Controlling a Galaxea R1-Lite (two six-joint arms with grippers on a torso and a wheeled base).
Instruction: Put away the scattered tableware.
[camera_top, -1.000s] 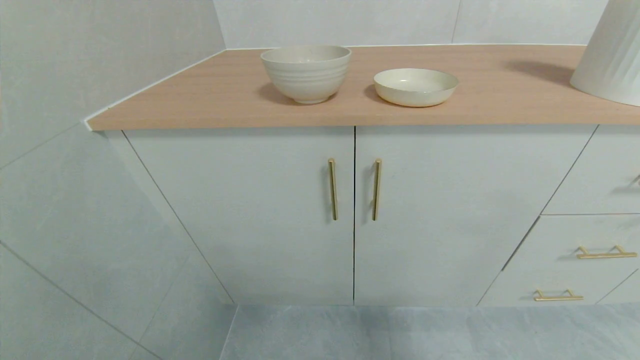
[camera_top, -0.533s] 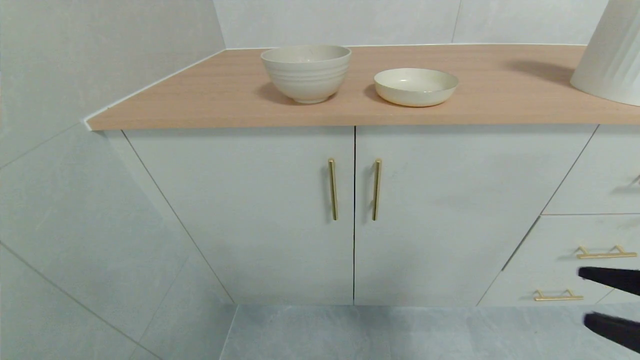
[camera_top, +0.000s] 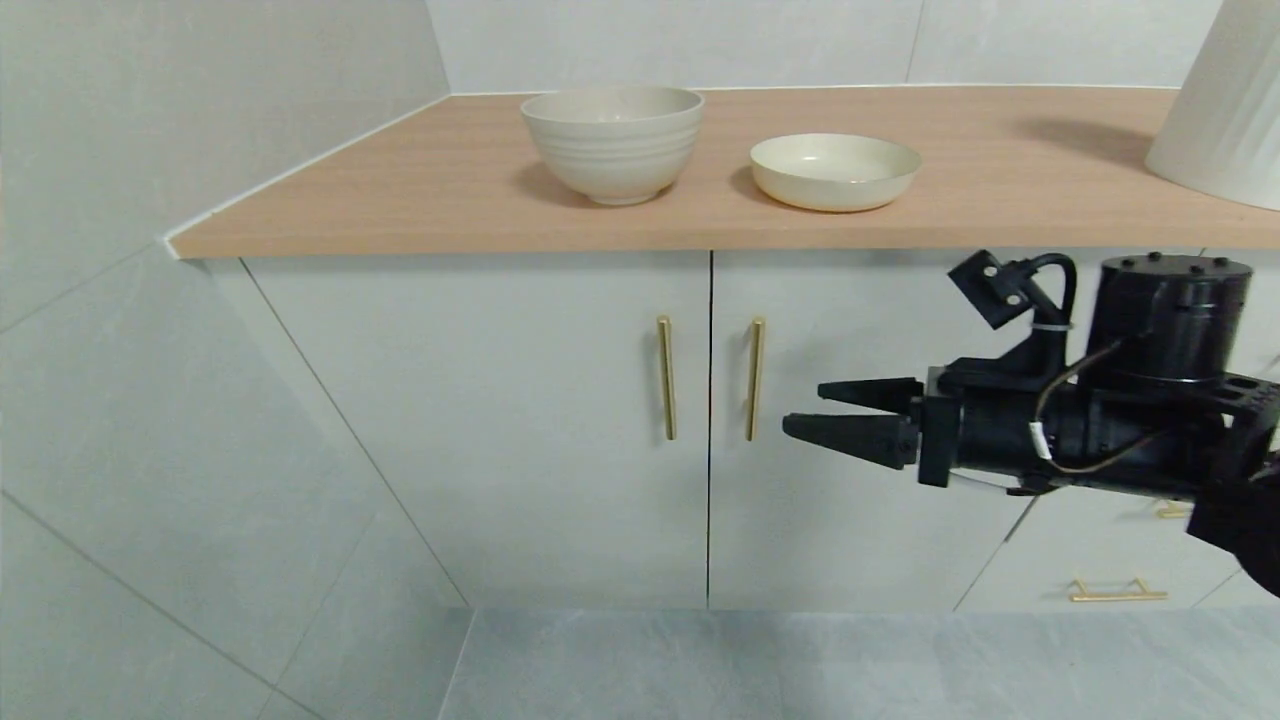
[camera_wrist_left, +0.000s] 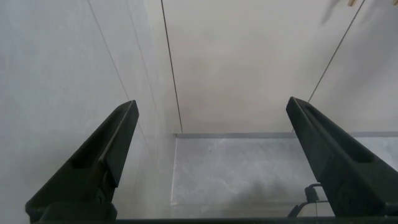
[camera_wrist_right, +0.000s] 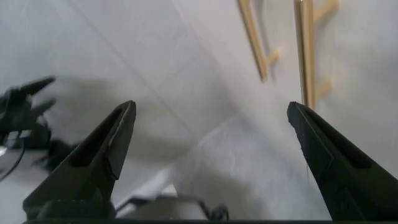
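A deep ribbed cream bowl (camera_top: 612, 140) and a shallow cream dish (camera_top: 835, 170) stand side by side on the wooden countertop (camera_top: 420, 200). Below it are two shut white cabinet doors with upright gold handles (camera_top: 665, 378) (camera_top: 754, 378). My right gripper (camera_top: 803, 410) hangs level in front of the right door, a little right of its handle and pointing toward it. In the right wrist view it (camera_wrist_right: 211, 111) is open with nothing between its fingers, and both gold handles (camera_wrist_right: 305, 50) lie ahead. My left gripper (camera_wrist_left: 211, 107) is open and empty, low before the cabinet base and the floor.
A tall white ribbed vessel (camera_top: 1215, 110) stands at the counter's right end. Drawers with gold handles (camera_top: 1118, 592) sit right of the doors. A tiled wall (camera_top: 150, 350) closes off the left side. Grey floor (camera_top: 800, 660) lies in front of the cabinet.
My right arm has come in from the right, moving level, forward and left until its gripper is before the right cabinet door. The bowl and dish have not moved.
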